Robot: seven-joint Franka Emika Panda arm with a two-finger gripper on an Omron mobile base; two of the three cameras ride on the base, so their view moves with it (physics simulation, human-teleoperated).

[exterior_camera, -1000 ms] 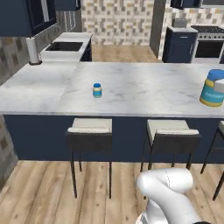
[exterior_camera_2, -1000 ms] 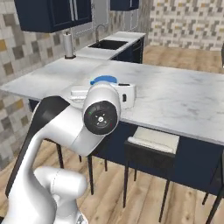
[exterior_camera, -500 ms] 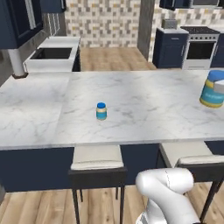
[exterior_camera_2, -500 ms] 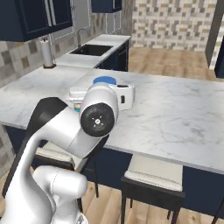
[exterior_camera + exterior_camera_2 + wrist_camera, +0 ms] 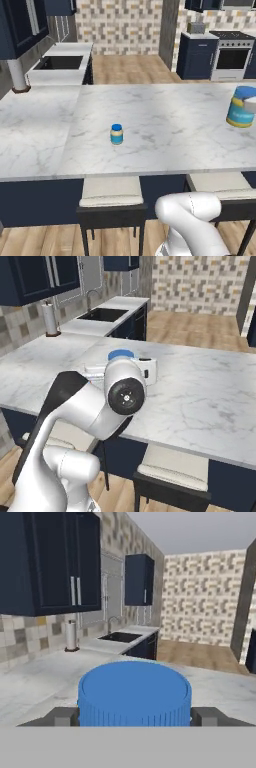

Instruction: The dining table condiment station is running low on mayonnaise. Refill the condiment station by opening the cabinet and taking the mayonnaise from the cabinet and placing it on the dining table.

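- My pincer [image 5: 134,716] is clamped on the mayonnaise [image 5: 242,106], one finger [image 5: 64,716] on each side of the jar just below its blue lid.
- The jar hangs over the dining table [image 5: 165,140], well to the right of the small teal-bottomed jar [image 5: 116,134].
- It looks rigid, squat and fairly hefty; the smooth wall may slip, so a hold under the ribbed lid suits it.
- There is broad bare marble between the two jars for setting down; the table's near edge, above the stools [image 5: 111,192], is the one to mind.
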